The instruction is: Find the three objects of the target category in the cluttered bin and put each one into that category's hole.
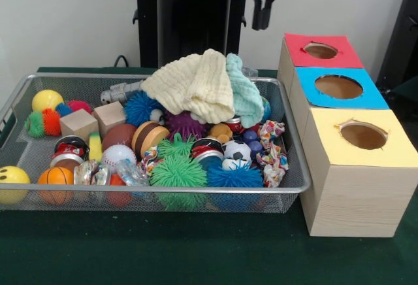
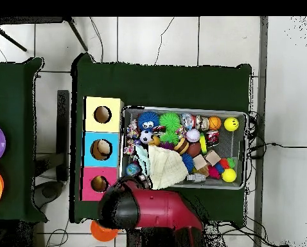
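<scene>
A: Any stuffed animals showing in the wire bin (image 1: pixel 287 187)?

B: None; perhaps under the cream cloth (image 1: pixel 192 85). They'd be light, squashy; pinch the body. Gripper (image 1: pixel 262 12) hangs narrow, empty, behind the red-surround hole (image 1: pixel 321 50).

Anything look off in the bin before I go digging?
Two cloths, a cream one and a mint one, lie heaped at the back of the bin, covering whatever is beneath. No stuffed animals show; nothing has spilled out.

No text, label, brand or number can be read on anything in either view.
</scene>
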`<state>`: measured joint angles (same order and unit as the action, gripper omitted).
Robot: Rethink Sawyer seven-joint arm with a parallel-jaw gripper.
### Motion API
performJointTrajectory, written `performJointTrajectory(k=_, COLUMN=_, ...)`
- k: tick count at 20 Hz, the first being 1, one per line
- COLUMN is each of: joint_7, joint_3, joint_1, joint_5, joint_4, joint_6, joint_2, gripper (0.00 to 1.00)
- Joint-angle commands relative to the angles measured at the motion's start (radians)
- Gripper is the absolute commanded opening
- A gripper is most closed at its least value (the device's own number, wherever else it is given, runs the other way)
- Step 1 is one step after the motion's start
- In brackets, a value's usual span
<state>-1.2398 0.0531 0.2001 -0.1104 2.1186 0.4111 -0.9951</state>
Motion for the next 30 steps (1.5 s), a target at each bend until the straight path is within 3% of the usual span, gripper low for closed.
performJointTrajectory(k=1, joint_7=0.078, joint_3=0.097, joint_1=0.168, joint_5=-0.066, joint_4=-0.122, joint_6=0.073, joint_2=0.025, gripper=0.00)
performJointTrajectory(k=6, joint_7=0.164, joint_3=0.201, joint_1=0.321, joint_5=-0.073, joint_4=-0.163, joint_6=0.121, joint_2=0.037, gripper=0.00)
performJointTrajectory(k=14, joint_7=0.194, joint_3=0.318, joint_1=0.454, joint_5=-0.100, joint_4=-0.262, joint_6=0.194, joint_2=0.108, gripper=0.00)
performJointTrajectory(k=30, joint_7=-0.001, joint_3=0.313, joint_1=0.395, joint_5=-0.092, joint_4=-0.457, joint_6=0.262, joint_2=0.227, gripper=0.00)
